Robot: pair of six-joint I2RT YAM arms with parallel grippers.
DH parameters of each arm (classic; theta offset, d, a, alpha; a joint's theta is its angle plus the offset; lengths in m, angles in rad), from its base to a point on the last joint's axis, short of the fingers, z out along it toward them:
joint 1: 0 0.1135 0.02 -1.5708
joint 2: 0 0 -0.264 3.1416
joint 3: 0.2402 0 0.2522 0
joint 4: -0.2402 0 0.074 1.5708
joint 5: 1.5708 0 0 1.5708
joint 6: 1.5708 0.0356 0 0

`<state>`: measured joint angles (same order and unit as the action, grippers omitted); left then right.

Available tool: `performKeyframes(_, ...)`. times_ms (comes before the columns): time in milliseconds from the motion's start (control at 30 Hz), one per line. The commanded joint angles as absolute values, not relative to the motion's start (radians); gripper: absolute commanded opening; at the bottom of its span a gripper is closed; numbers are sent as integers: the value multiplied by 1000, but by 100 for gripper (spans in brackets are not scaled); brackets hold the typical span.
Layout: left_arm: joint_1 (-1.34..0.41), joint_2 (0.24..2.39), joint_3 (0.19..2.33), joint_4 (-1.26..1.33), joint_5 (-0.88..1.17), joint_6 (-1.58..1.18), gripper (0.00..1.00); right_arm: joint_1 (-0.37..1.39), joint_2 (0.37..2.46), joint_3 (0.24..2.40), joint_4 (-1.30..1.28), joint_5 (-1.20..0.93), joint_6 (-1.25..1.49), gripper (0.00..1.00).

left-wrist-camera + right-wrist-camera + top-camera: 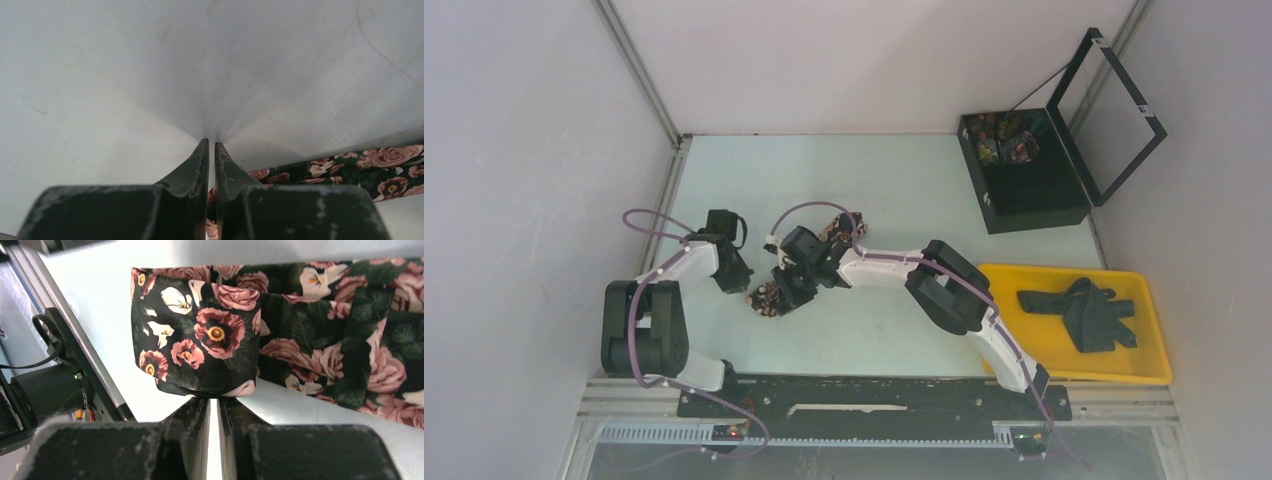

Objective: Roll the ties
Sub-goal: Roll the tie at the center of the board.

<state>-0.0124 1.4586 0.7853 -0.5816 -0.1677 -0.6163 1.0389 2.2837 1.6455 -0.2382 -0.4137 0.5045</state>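
1. The left hand [212,145] is down at the counter [904,180], its fingers drawn in to a thin slit. Floral cloth shows low in that slit, but the tie lies behind the fingers, not pinched.
2. The floral tie [200,340], dark with pink roses, lies on the counter between the two hands. One end is by the left hand and the rest runs up and to the right under the right arm.
3. The right hand [214,401] is closed to a narrow slit. Its tips meet the lower edge of an upright fold of the tie. Whether cloth is nipped there I cannot tell.
4. A black box [1034,195] with its lid open stands at the far right and holds rolled ties [1004,140].
5. A yellow tray [1064,372] near the right edge carries dark ties [1084,315] in a loose heap.
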Motion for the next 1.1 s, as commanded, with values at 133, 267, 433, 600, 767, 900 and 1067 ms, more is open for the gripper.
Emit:
performKeyframes(133, -8, 1396, 697, -564, -122, -637, 12, 1055, 2332, 1689, -153, -372, 535, 12)
performKeyframes(267, -8, 1363, 658, -550, -106, -662, 12, 1066, 2335, 1688, -122, -351, 583, 12)
performKeyframes(433, -8, 1330, 636, -550, -108, -688, 12, 1073, 2339, 1695, -121, -291, 672, 12)
performKeyframes(600, -8, 1298, 625, -557, -117, -723, 14, 1077, 2345, 1699, -112, -243, 778, 13)
performKeyframes(767, -8, 1295, 623, -556, -113, -732, 15, 1080, 2353, 1700, -75, -236, 798, 13)
performKeyframes(900, -8, 1275, 643, -582, -159, -722, 20, 1080, 2337, 1675, -64, -285, 765, 13)
performKeyframes(1067, -8, 1213, 675, -635, -222, -729, 45, 1068, 2224, 1539, -35, -321, 718, 16)
